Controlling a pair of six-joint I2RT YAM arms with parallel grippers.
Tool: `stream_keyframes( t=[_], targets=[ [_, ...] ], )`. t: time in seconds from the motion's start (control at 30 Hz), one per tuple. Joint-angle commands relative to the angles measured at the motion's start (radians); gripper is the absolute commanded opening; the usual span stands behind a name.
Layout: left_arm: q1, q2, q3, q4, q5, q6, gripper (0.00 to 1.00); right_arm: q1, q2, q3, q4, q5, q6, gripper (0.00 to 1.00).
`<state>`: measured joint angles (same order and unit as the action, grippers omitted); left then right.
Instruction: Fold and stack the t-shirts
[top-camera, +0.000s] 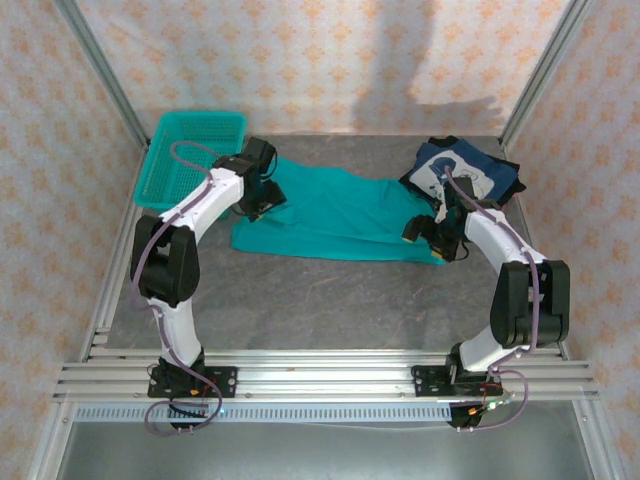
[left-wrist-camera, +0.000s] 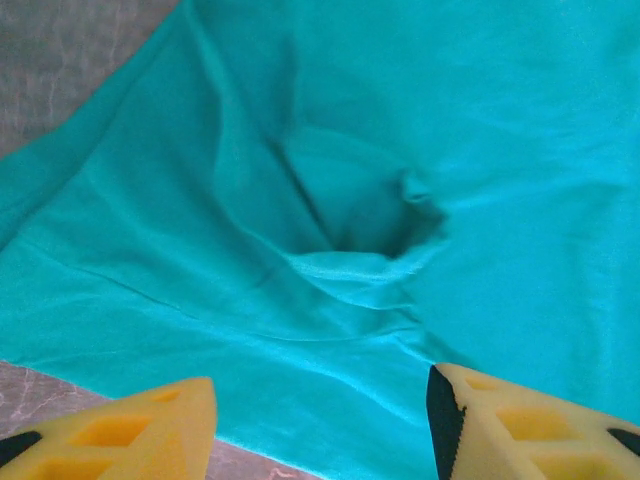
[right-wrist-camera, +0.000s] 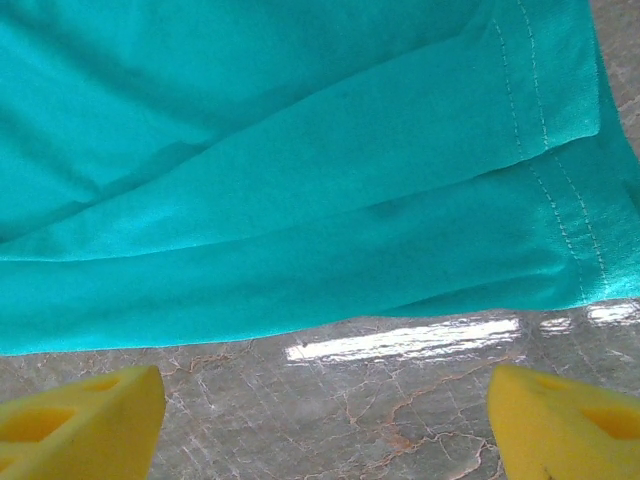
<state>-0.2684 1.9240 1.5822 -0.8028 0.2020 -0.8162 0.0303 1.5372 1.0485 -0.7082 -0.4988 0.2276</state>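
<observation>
From above, the teal t-shirt (top-camera: 335, 215) lies spread mid-table. The navy t-shirt (top-camera: 470, 170) sits far right, partly behind the right arm (top-camera: 492, 238). Left wrist: the left gripper (left-wrist-camera: 320, 425) gapes empty over puckered teal cloth, fingers cropped. Right wrist: the right gripper (right-wrist-camera: 325, 415) gapes empty beside the hem.

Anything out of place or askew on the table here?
Nothing spilled or torn. The teal shirt lies slanted and rumpled, with a puckered dimple near its left end; the navy shirt looks loosely bunched.
</observation>
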Motion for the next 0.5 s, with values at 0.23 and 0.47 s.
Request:
stream_keyframes(
  t=[0.23,0.47],
  targets=[
    [0.011,0.112,0.004,0.128,-0.010,-0.127,0.53,0.010,-0.010,0.003,-0.019,-0.016,-0.008,0.84],
    [0.016,0.176,0.048,0.135,-0.047,-0.156,0.41,0.011,-0.023,-0.005,-0.023,-0.022,-0.006,0.84]
  ],
)
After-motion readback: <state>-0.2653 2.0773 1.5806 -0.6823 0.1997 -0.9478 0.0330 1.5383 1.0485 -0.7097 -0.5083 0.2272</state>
